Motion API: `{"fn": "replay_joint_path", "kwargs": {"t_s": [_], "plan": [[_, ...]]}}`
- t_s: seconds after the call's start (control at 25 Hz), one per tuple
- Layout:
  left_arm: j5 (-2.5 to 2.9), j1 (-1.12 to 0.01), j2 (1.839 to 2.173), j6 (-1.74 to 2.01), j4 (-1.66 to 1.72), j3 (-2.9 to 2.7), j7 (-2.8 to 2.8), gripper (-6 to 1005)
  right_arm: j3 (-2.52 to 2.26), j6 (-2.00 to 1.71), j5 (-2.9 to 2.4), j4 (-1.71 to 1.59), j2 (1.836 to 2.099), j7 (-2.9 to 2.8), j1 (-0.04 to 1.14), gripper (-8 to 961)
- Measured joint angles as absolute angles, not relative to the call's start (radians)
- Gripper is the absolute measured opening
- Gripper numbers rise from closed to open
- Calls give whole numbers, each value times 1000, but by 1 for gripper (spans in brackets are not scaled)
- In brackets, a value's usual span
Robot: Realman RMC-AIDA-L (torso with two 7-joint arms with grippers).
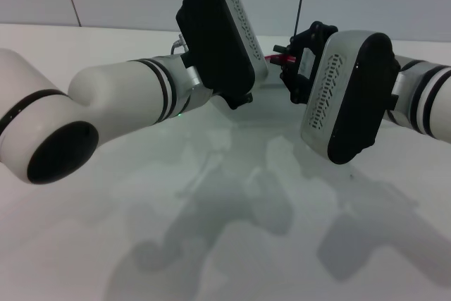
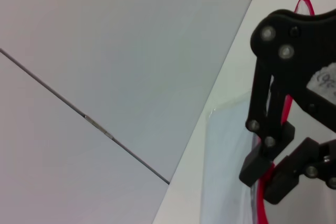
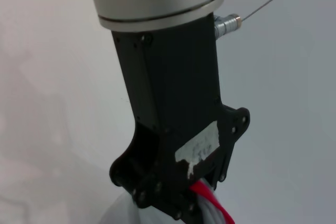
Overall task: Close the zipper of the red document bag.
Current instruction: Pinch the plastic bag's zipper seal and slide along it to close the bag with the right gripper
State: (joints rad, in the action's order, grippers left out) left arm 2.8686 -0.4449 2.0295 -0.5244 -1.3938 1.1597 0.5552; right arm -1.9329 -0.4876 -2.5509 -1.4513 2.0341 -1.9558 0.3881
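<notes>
Both arms are seen raised over the white tabletop point(image 1: 232, 244), meeting near the upper middle of the head view. The right pincer point(image 1: 287, 61) is found there, and a scrap of red zipper point(image 1: 279, 50) is glimpsed at it, though its grip cannot be judged from here. In the left wrist view, at the right of the frame, the other arm's pincer point(image 2: 269, 174) is shown closed on the zipper point(image 2: 286, 109), with the pale, translucent document bag point(image 2: 226, 171) hanging below it at lower right. The left pincer point(image 1: 243, 100) is mostly hidden behind its black wrist housing; whether it is open or closed cannot be told.
</notes>
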Motion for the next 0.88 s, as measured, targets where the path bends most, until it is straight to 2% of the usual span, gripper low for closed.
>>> {"fn": "replay_joint_path", "kwargs": {"t_s": [0.88], "plan": [[2867,-445,2030,-525,-1395,1158,555,94,-1945,-493,-2554,-1433,2034,-1956,397,70]]}}
